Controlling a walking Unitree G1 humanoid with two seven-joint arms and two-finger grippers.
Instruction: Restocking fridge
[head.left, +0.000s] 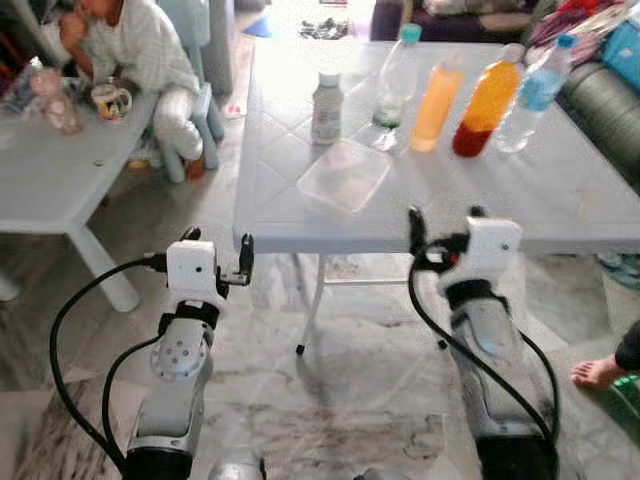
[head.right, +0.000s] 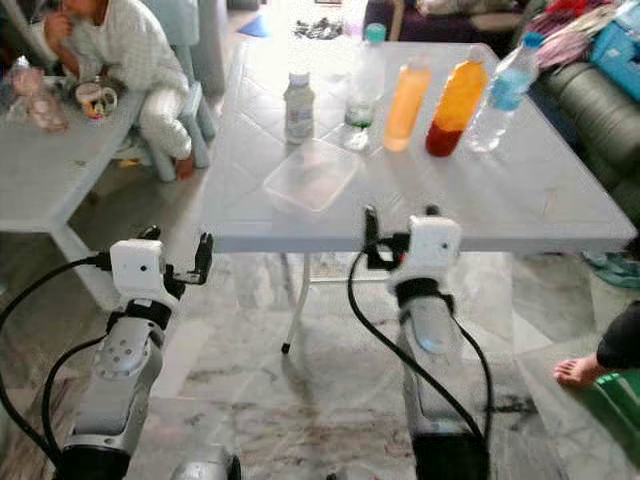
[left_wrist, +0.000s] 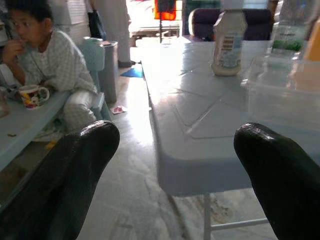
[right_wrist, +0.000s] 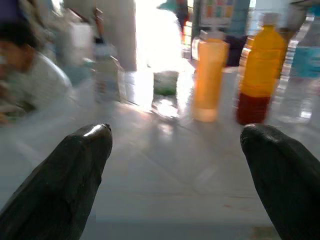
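Facing the white table (head.left: 600, 215), the left gripper (head.left: 218, 262) and right gripper (head.left: 445, 228) hang at its near edge with jaws apart, holding nothing. Beyond them lies a clear plastic container. Farther back stand the bottles; the orange bottle (head.left: 487, 108) looks full, heavy and smooth, so gripping its middle seems safest.

The small white bottle (left_wrist: 228, 42) has a label, but its words are too blurry to read.
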